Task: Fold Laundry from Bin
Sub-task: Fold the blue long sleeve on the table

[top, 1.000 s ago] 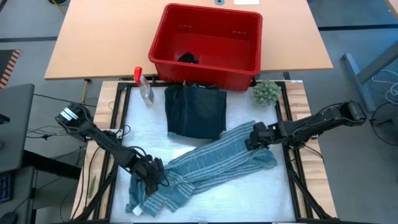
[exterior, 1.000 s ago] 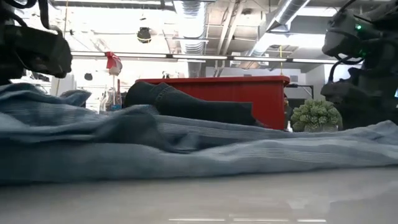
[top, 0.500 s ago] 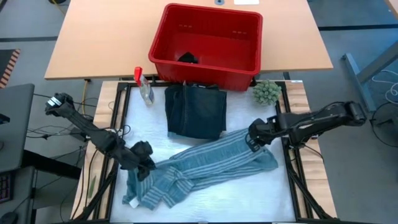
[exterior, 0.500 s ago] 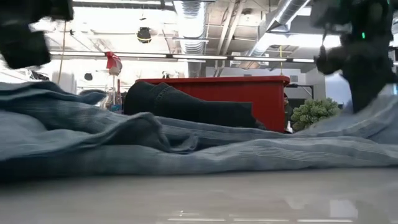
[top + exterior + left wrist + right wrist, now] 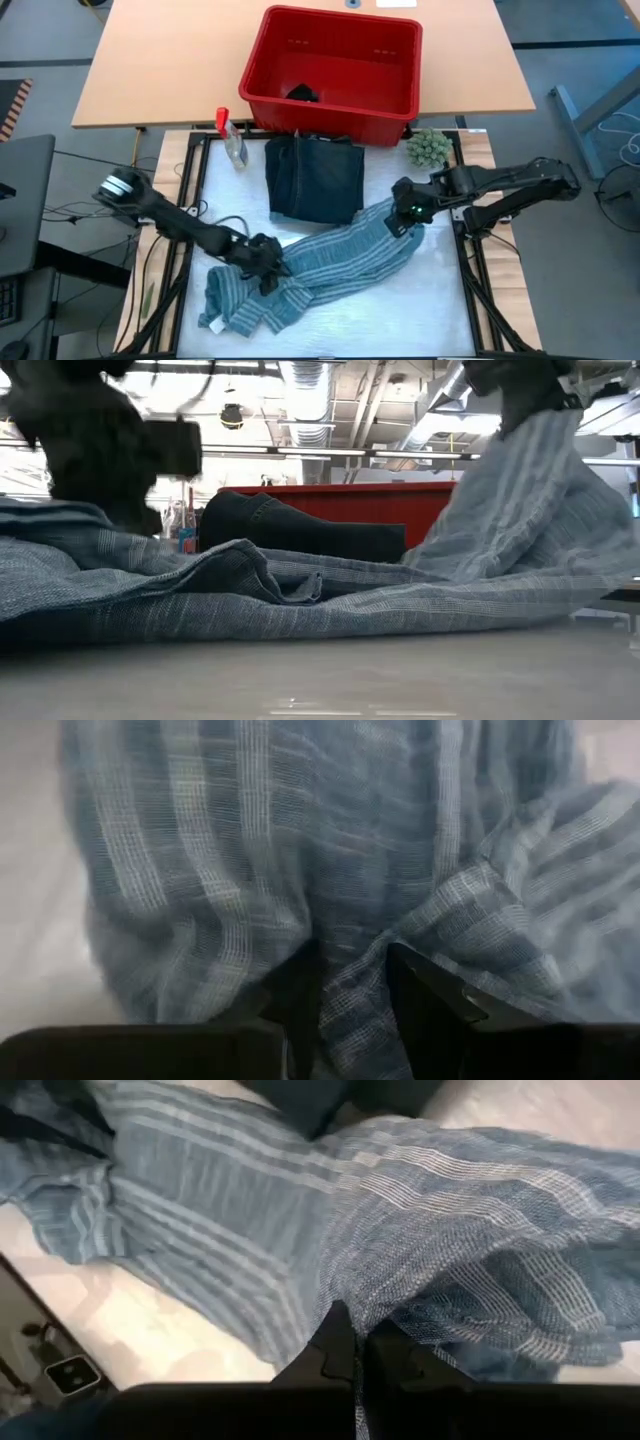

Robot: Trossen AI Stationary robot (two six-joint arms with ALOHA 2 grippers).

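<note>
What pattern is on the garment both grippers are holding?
Faded grey-blue cloth with pale stripes; clearest in the right wrist view.

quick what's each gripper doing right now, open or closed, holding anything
Left gripper: closed on a fold of the striped grey-blue garment, down on the table.
Right gripper: shut on the same garment's other end, lifting it.

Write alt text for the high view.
Seen from above, both grippers pinch a striped grey-blue garment on the table: the left gripper near its middle, the right gripper lifting its far end. A folded dark garment lies behind it, before the red bin, with a spray bottle and a green plant alongside.
</note>
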